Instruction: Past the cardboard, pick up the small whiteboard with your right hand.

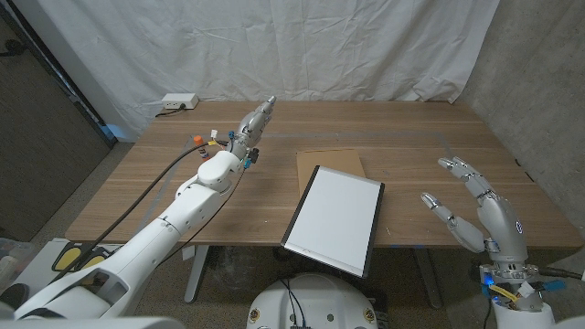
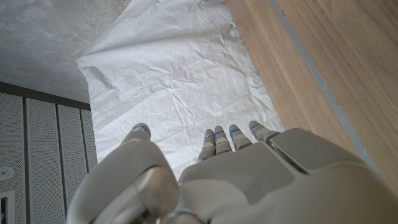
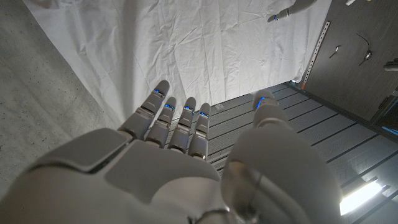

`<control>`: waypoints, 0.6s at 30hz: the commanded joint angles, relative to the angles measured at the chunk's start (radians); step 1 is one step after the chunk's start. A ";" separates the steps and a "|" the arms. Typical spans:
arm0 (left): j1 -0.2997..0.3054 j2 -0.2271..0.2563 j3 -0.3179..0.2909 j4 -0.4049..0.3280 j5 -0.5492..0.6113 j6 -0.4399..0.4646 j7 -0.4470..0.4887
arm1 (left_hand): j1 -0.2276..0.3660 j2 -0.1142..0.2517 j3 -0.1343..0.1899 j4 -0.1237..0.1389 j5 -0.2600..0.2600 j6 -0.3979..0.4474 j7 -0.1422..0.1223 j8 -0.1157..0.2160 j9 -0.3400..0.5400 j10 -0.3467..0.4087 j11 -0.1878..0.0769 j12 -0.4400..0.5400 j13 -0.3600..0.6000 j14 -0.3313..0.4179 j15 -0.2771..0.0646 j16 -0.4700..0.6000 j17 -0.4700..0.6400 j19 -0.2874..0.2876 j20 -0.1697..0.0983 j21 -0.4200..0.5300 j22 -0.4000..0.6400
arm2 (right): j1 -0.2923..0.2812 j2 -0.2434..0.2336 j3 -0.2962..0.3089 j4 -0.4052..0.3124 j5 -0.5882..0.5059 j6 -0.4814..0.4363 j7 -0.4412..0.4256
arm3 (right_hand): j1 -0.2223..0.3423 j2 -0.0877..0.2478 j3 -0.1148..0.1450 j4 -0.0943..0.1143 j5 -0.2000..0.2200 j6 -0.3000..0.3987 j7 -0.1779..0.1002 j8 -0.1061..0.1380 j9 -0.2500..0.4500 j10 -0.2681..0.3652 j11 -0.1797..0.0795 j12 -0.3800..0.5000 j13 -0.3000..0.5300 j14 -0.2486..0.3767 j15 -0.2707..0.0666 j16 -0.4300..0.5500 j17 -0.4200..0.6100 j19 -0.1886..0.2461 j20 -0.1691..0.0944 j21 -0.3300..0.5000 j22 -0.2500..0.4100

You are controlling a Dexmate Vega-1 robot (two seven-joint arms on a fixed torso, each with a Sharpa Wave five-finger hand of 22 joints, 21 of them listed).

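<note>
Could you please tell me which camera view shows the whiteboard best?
The head view: the whiteboard shows whole, lying tilted on the table, its far end over the cardboard and its near end past the table's edge. The wrist views look along the palms of the left hand and right hand at the cloth backdrop instead.

A wooden table [image 1: 402,128] carries a cardboard sheet [image 1: 331,164] mid-table, with a small whiteboard [image 1: 335,218] overhanging the near edge.

Wooden table [image 1: 411,128] stands before a wrinkled white sheet [image 1: 302,46] hung as backdrop. Grey concrete wall [image 1: 539,82] on the right. Dark slatted panel [image 1: 37,137] at left. White power strip [image 1: 178,101] at the table's far-left corner.
</note>
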 commanded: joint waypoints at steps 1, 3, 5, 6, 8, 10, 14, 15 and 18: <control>0.012 0.001 0.004 -0.015 0.001 0.009 0.004 | 0.004 0.005 -0.003 0.001 -0.003 -0.002 -0.001 -0.005 0.003 0.000 -0.006 -0.001 0.003 -0.002 -0.002 -0.004 0.003 0.003 -0.054 -0.003 0.006 | -0.130 -0.121 -0.070 -0.081 -0.129 -0.204 -0.192 | 0.013 0.002 -0.001 0.007 0.008 0.006 -0.008 0.002 0.004 0.010 -0.003 0.005 0.006 0.009 -0.105 0.000 0.005 0.012 -0.116 -0.001 0.002; 0.011 0.000 0.008 -0.014 0.006 0.008 0.004 | 0.004 0.005 -0.004 0.001 -0.003 -0.002 -0.001 -0.005 0.003 0.000 -0.006 -0.001 0.003 -0.002 -0.002 -0.004 0.003 0.003 -0.054 -0.003 0.006 | -0.149 -0.150 -0.084 -0.088 -0.135 -0.237 -0.215 | 0.014 0.002 -0.001 0.008 0.009 0.006 -0.009 0.002 0.004 0.011 -0.004 0.005 0.006 0.009 -0.105 0.000 0.005 0.012 -0.116 -0.002 0.002; 0.009 -0.002 0.010 -0.010 0.005 0.005 0.000 | 0.004 0.005 -0.004 0.001 -0.003 -0.002 0.000 -0.005 0.003 0.000 -0.007 -0.001 0.003 -0.002 -0.002 -0.004 0.003 0.004 -0.055 -0.004 0.006 | -0.166 -0.179 -0.098 -0.096 -0.149 -0.272 -0.239 | 0.014 0.001 -0.001 0.008 0.010 0.006 -0.011 0.001 0.004 0.011 -0.005 0.005 0.006 0.010 -0.106 0.000 0.005 0.012 -0.117 -0.003 0.002; 0.009 -0.004 0.011 -0.010 0.006 0.006 0.003 | 0.004 0.006 -0.004 0.001 -0.003 -0.002 0.000 -0.005 0.003 0.000 -0.007 -0.001 0.003 -0.002 -0.002 -0.004 0.003 0.004 -0.054 -0.004 0.006 | -0.174 -0.194 -0.106 -0.099 -0.151 -0.288 -0.249 | 0.015 0.001 -0.001 0.009 0.011 0.007 -0.011 0.001 0.004 0.011 -0.005 0.005 0.006 0.009 -0.107 0.000 0.005 0.013 -0.118 -0.003 0.002; 0.009 -0.005 0.013 -0.011 0.008 0.005 0.003 | 0.004 0.006 -0.005 0.001 -0.003 -0.003 0.000 -0.005 0.003 0.000 -0.007 -0.001 0.003 -0.002 -0.002 -0.004 0.003 0.004 -0.054 -0.004 0.006 | -0.186 -0.227 -0.121 -0.101 -0.152 -0.317 -0.268 | 0.015 0.001 -0.002 0.009 0.012 0.008 -0.013 0.001 0.004 0.012 -0.006 0.005 0.006 0.010 -0.107 0.000 0.006 0.013 -0.119 -0.003 0.002; 0.009 -0.008 0.013 -0.010 0.006 0.002 0.002 | 0.004 0.006 -0.005 0.001 -0.003 -0.003 0.000 -0.005 0.003 0.000 -0.007 -0.001 0.003 -0.002 -0.002 -0.004 0.003 0.004 -0.054 -0.005 0.006 | -0.197 -0.257 -0.135 -0.104 -0.154 -0.348 -0.285 | 0.015 0.001 -0.002 0.010 0.013 0.008 -0.014 0.001 0.004 0.012 -0.008 0.005 0.006 0.010 -0.108 0.000 0.006 0.013 -0.120 -0.004 0.002; 0.013 -0.008 0.014 -0.016 0.013 -0.001 0.009 | 0.005 0.006 -0.006 0.001 -0.003 -0.003 0.000 -0.005 0.003 0.000 -0.007 -0.001 0.003 -0.001 -0.003 -0.004 0.003 0.004 -0.054 -0.006 0.006 | -0.217 -0.316 -0.160 -0.107 -0.155 -0.405 -0.311 | 0.016 0.001 -0.002 0.011 0.015 0.009 -0.016 0.001 0.004 0.012 -0.008 0.004 0.006 0.010 -0.108 0.000 0.006 0.014 -0.120 -0.005 0.002; 0.014 -0.007 0.014 -0.016 0.012 -0.002 0.006 | 0.005 0.006 -0.006 0.001 -0.003 -0.003 0.000 -0.005 0.003 0.000 -0.007 -0.001 0.003 -0.001 -0.002 -0.004 0.003 0.004 -0.054 -0.006 0.006 | -0.221 -0.330 -0.165 -0.108 -0.156 -0.418 -0.318 | 0.016 0.001 -0.002 0.011 0.015 0.009 -0.016 0.001 0.005 0.013 -0.008 0.005 0.006 0.011 -0.109 0.000 0.006 0.014 -0.120 -0.005 0.002; 0.016 -0.007 0.014 -0.020 0.014 -0.002 0.010 | 0.005 0.007 -0.006 0.001 -0.003 -0.003 0.000 -0.005 0.003 0.000 -0.007 -0.001 0.003 -0.002 -0.003 -0.004 0.003 0.005 -0.054 -0.007 0.006 | -0.234 -0.371 -0.179 -0.110 -0.156 -0.458 -0.334 | 0.017 0.000 -0.002 0.012 0.017 0.008 -0.017 0.000 0.005 0.013 -0.009 0.004 0.006 0.012 -0.109 0.000 0.006 0.014 -0.121 -0.006 0.002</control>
